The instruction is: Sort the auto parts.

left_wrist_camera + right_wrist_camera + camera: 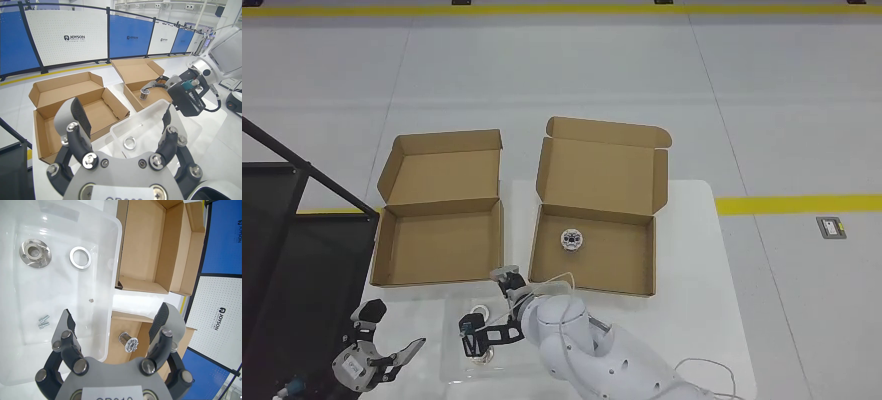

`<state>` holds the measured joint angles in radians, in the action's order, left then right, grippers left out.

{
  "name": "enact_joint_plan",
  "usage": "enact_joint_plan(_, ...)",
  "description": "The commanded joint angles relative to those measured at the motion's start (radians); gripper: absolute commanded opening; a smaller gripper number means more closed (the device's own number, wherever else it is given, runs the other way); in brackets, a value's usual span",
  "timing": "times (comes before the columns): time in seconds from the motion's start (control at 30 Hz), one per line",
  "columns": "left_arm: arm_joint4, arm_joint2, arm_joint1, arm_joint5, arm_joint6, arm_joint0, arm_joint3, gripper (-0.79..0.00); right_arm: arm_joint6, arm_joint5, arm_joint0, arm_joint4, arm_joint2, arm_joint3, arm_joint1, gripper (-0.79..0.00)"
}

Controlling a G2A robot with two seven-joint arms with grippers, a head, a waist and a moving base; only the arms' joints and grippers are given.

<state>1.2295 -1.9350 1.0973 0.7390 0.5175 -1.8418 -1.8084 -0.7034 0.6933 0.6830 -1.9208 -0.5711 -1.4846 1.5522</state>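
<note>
A clear plastic bin [113, 256] holds a metal flange [35, 253], a metal ring [80, 257] and two small bolts [43, 322]. A splined metal cylinder [129, 344] stands in the right cardboard box [642, 280], also seen as the cylinder [573, 238] from above. My right gripper [115, 309] hangs open and empty over the bin's edge beside that box, the same gripper [487, 303] in the top view. My left gripper [121, 108] is open and empty, off the table's left front corner, facing the bin and ring [129, 142].
The left cardboard box [437, 245] lies open with its lid [442, 165] folded back. A black frame [302, 230] stands left of the table. Bare tabletop [692, 300] shows right of the boxes.
</note>
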Motion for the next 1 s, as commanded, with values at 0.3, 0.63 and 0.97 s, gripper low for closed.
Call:
enact_joint_plan(0.3,0.000,0.000,0.000,0.000,0.000,0.000,0.000,0.000,0.063,-0.008,0.019,-0.040,-0.005,-0.006,-0.001,0.000)
enact_joint_plan(0.63,0.000,0.000,0.000,0.000,0.000,0.000,0.000,0.000,0.068,-0.006,0.026,-0.043,-0.015,-0.004,-0.002,0.000)
enact_joint_plan(0.97,0.000,0.000,0.000,0.000,0.000,0.000,0.000,0.000,0.068,-0.006,0.026,-0.043,-0.015,-0.004,-0.002,0.000)
